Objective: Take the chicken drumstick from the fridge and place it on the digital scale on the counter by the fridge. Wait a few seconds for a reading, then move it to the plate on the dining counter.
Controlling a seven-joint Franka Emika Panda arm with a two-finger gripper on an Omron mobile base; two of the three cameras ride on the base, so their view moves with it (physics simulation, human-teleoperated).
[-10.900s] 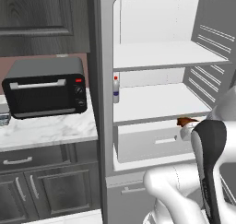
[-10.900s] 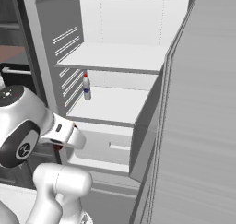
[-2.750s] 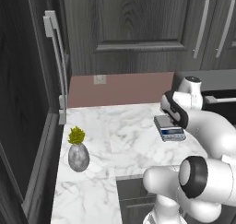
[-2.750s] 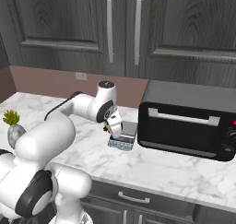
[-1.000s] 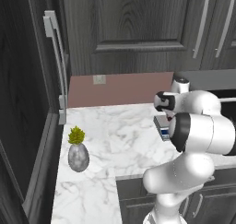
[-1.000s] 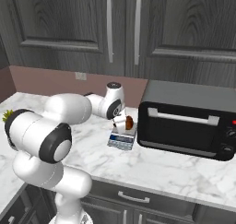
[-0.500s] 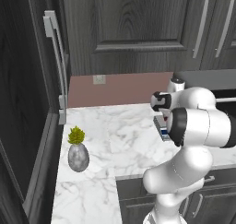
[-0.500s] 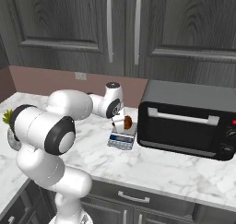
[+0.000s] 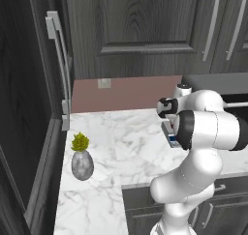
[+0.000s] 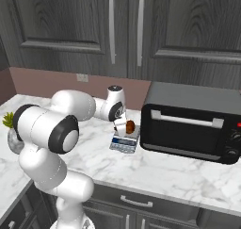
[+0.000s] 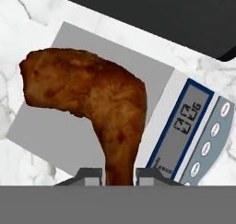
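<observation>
1. The chicken drumstick [image 11: 99, 112] is seen at the centre of the hand view, its thin end held between the two finger tips of the gripper [image 11: 119, 174] at the bottom edge; the jaws are closed on the meat.
2. The drumstick is positioned over the grey platform of the digital scale [image 11: 92, 68]. Whether it rests on the platform or hangs just above cannot be told.
3. In the right base view the drumstick [image 10: 128, 126] is found at the frame's centre, above the scale [image 10: 124, 143], just left of the black toaster oven [image 10: 193, 129].
4. The grip on the narrow end is judged to leave the thick end free to settle on the platform.
5. The scale's display [image 11: 188, 119] is kept uncovered at the right, presumably so that a reading can be taken.
6. The weighing step is judged to be in hand; release is not yet made.
</observation>
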